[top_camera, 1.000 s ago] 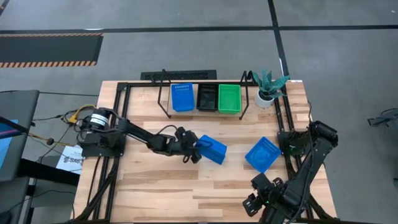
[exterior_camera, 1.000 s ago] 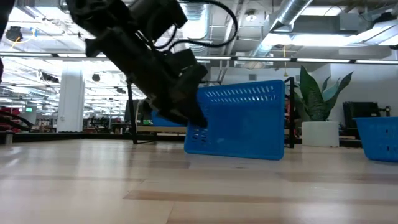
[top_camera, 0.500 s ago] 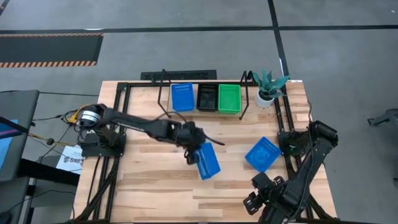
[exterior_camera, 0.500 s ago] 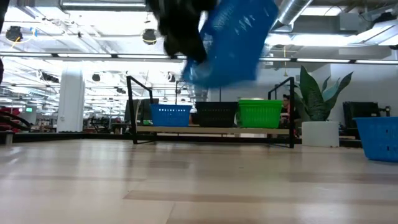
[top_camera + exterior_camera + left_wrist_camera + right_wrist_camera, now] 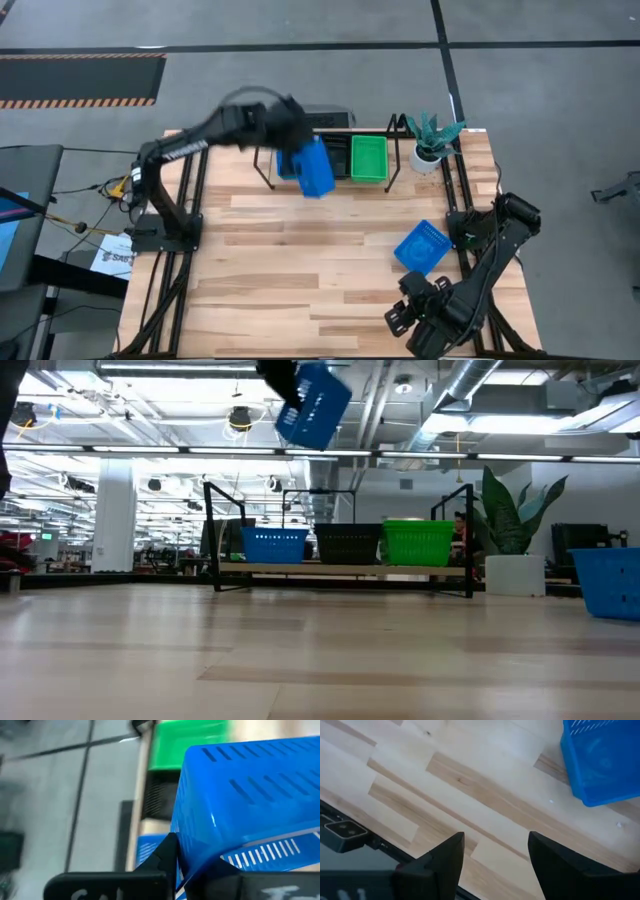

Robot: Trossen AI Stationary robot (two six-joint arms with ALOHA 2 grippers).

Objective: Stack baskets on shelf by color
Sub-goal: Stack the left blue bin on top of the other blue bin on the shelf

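The left tool (image 5: pixel 290 150) is clenched on a blue basket (image 5: pixel 314 168), tilted in the air above the shelf (image 5: pixel 262 160). The right tool (image 5: pixel 492 851) hangs released over the counter (image 5: pixel 300 270), near a second blue basket (image 5: pixel 421 247).

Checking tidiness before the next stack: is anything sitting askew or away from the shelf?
One blue basket lies skewed on the table near the right pincer, off the shelf. The left pincer holds another blue basket tilted.
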